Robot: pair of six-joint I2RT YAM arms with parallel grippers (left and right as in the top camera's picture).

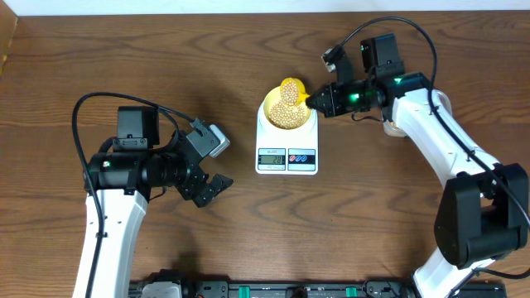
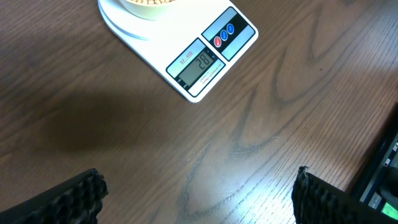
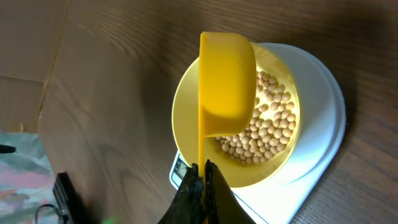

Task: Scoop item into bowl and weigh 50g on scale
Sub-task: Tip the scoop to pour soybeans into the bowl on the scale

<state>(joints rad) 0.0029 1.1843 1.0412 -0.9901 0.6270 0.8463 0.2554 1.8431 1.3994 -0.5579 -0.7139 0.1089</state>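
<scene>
My right gripper (image 3: pixel 204 179) is clenched on the handle of the yellow scoop (image 3: pixel 225 81). The scoop is tipped just ahead of it over the bowl (image 3: pixel 184 118), which holds beans (image 3: pixel 273 127) and sits on the scale (image 3: pixel 326 118). My left gripper (image 1: pixel 212 189) is released and holds nothing.

Left wrist view crops the bowl (image 2: pixel 149 7); scoop (image 3: pixel 227 81) hides some beans (image 3: pixel 270 134)
</scene>
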